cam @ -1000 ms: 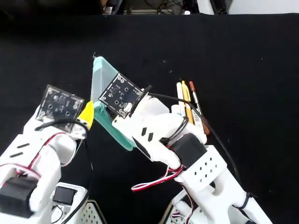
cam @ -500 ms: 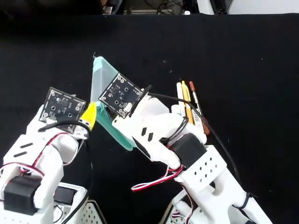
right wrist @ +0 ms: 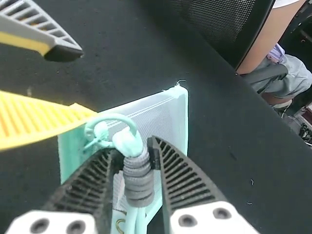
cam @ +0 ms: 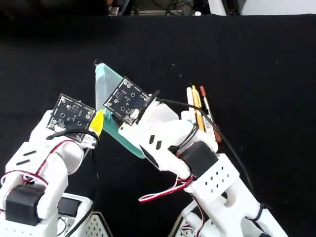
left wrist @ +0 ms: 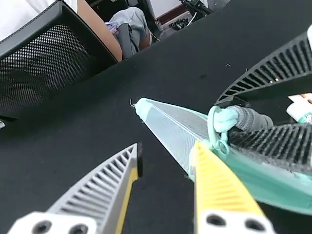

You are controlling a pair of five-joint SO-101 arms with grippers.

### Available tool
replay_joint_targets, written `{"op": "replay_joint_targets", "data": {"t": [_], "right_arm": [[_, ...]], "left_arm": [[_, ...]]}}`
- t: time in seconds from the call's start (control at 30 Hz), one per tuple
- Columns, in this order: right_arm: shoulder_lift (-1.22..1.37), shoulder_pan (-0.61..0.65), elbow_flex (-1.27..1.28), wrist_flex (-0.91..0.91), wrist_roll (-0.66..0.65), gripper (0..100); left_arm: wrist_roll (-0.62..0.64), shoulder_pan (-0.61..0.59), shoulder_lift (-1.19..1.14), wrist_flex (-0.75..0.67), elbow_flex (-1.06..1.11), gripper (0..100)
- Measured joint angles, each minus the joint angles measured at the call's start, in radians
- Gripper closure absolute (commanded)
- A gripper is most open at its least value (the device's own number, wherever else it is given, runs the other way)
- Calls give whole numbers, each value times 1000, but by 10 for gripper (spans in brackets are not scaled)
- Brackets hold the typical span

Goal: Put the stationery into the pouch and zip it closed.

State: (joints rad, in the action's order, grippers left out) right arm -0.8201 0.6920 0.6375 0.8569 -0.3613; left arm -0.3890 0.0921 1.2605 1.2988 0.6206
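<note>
Your right tool [right wrist: 132, 148] pinches the pull [right wrist: 137, 171] on the pouch [right wrist: 158, 114]; your left tool [left wrist: 165, 148] hangs spread beside it. Your right arm [cam: 168, 133] partly covers the pens [cam: 196, 101].

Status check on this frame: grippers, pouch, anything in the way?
Right gripper shut on the grey-wrapped pull cord. Left gripper open, yellow finger at the zip loop. Pouch tilted up; pens outside it, nothing seen blocking.

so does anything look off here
The pouch is tipped up on edge instead of lying flat, with the right gripper shut on its zipper cord. The pens lie on the table beside that arm, outside the pouch. The left gripper is open next to the pouch.
</note>
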Motion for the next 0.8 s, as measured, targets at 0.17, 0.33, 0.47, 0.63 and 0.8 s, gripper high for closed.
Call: {"op": "replay_joint_targets", "data": {"t": [0.17,0.33,0.47,0.63,0.8], "right_arm": [[0,0,0,0,0,986],[0,0,0,0,0,986],[0,0,0,0,0,986],[0,0,0,0,0,986],[0,-3,0,0,2,986]], "left_arm": [[0,0,0,92,-86,818],[0,0,0,98,-86,817],[-9,0,0,80,-84,816],[-51,0,-74,15,-18,816],[-55,2,-149,-5,-18,816]]}}
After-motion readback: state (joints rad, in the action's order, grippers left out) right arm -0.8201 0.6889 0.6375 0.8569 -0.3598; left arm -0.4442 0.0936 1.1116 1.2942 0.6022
